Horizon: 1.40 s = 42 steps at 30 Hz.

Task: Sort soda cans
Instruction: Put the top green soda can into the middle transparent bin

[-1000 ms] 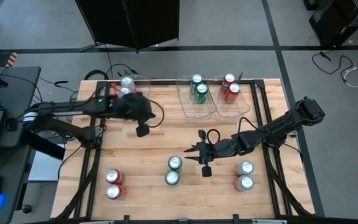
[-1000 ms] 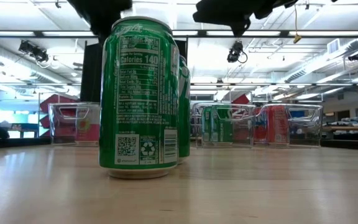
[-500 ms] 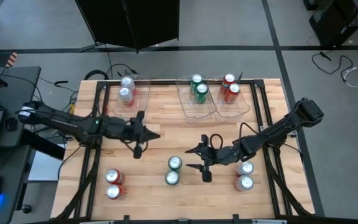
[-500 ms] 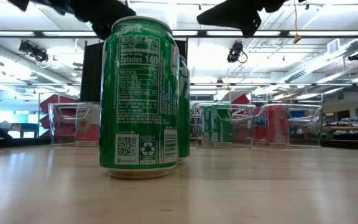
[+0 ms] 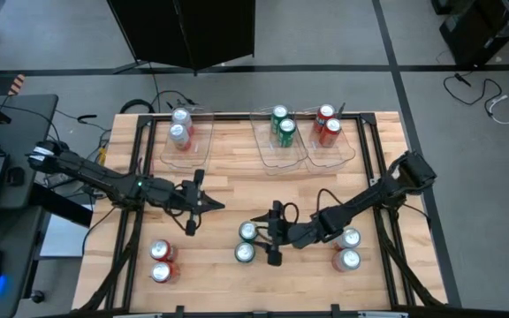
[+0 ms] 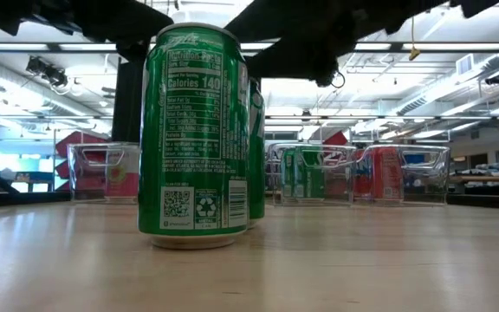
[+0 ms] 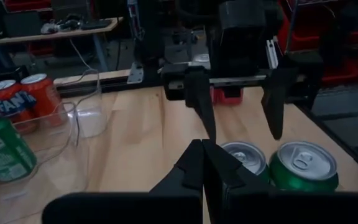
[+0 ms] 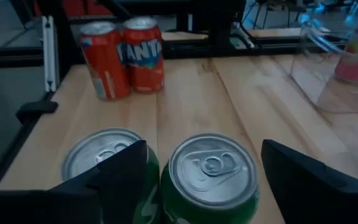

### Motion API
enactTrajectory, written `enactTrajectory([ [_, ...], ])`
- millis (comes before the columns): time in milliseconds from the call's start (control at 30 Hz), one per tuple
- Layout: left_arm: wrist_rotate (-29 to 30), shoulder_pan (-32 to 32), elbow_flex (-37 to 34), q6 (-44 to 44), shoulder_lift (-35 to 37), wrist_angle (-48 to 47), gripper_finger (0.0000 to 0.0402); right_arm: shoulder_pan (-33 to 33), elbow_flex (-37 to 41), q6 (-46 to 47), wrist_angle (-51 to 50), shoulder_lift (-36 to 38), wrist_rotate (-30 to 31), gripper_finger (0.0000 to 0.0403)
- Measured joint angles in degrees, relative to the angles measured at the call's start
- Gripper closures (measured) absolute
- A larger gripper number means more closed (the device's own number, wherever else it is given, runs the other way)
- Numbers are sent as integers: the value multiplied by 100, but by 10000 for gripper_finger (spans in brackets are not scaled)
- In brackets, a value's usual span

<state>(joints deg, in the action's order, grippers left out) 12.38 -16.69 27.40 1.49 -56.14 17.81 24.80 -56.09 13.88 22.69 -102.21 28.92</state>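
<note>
Fingers of the right gripper, spread wide, have moved in over the two green cans; left gripper, seemingly closed, has retreated from the bins.

Four red cans, four green, four silver.

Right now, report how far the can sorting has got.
Done: two cans in each bin: silver, green, red.
In hand: open right gripper at the loose green pair.
Left: those, the red pair, silver pair. Left gripper is shut, empty.
</note>
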Motion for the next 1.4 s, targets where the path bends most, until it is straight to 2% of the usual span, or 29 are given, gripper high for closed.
enactTrajectory([
  [333, 4, 0, -153, 152, 0, 23, 401, -281, -239, 189, -173, -274, -26, 58],
  [467, 4, 1, -153, 183, 0, 27, 401, -360, -239, 368, -200, -274, -557, 58],
  [567, 4, 0, -153, 275, 0, 27, 401, -363, -239, 441, -267, -274, -685, 63],
  [900, 4, 0, -153, 279, 0, 32, 401, -504, -84, 434, -321, -270, -767, 90],
  [1200, 52, 0, -153, 240, 0, 78, 401, -668, -161, 164, -348, -209, -786, 172],
  [1300, 156, 0, -153, 171, 0, 80, 401, -786, -270, -20, -516, -60, -737, 172],
  [1400, 211, 0, -153, 131, 0, 80, 401, -973, -402, -181, -510, 278, -399, 172],
])
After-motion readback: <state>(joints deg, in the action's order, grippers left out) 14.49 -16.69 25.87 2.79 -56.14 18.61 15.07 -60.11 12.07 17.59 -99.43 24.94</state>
